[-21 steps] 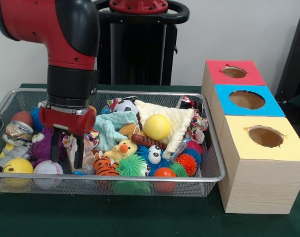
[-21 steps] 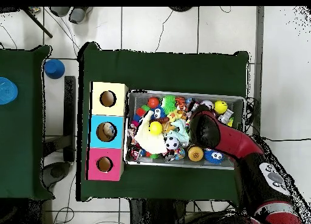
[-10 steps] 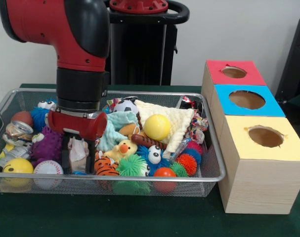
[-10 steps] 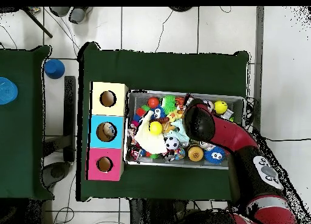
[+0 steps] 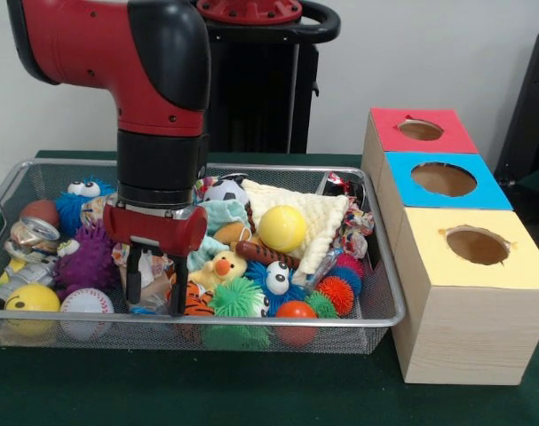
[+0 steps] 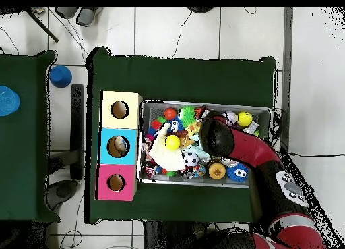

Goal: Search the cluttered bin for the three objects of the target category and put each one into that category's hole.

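Observation:
A wire bin (image 5: pixel 381 312) holds a heap of toys: a yellow ball (image 5: pixel 282 228), a rubber duck (image 5: pixel 220 266), a striped tiger toy (image 5: pixel 194 303), a baseball (image 5: pixel 87 303), a purple spiky toy (image 5: pixel 85 260) and a soccer ball (image 5: pixel 226 191). My gripper (image 5: pixel 155 288) hangs open low in the bin's front left part. Its fingers straddle a pale crumpled wrapper (image 5: pixel 154 277) just left of the tiger toy. In the overhead view the red arm (image 6: pixel 222 135) covers the gripper. Three boxes with round holes stand beside the bin: red (image 5: pixel 420 130), blue (image 5: pixel 444 179), yellow (image 5: pixel 476 246).
A cream cloth (image 5: pixel 318 217) lies under the yellow ball. Green (image 5: pixel 236 297) and red (image 5: pixel 338 293) spiky balls, an orange ball (image 5: pixel 296 311) and a yellow smiley ball (image 5: pixel 29 299) crowd the front. In the overhead view a blue cup (image 6: pixel 60 75) stands left of the table.
The arm has slid rightward along the bin's front, from over the purple spiky toy to beside the tiger toy. The fingers stayed apart.

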You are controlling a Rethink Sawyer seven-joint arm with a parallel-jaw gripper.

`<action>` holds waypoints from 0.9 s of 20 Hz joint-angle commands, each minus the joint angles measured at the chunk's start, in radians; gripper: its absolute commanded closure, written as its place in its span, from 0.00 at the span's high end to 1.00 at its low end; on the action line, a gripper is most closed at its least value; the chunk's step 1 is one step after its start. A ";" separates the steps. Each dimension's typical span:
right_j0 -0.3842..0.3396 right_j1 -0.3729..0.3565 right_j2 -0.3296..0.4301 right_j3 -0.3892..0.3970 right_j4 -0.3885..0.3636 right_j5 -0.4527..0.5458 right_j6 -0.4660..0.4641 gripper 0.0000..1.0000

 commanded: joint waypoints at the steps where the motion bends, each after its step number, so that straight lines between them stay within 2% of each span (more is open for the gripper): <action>1: 0.007 0.058 -0.001 0.013 0.024 0.113 0.116 1.00; 11: -0.006 0.068 -0.014 0.012 0.007 0.161 0.081 1.00; 18: -0.030 0.071 0.000 0.049 -0.025 0.147 0.056 1.00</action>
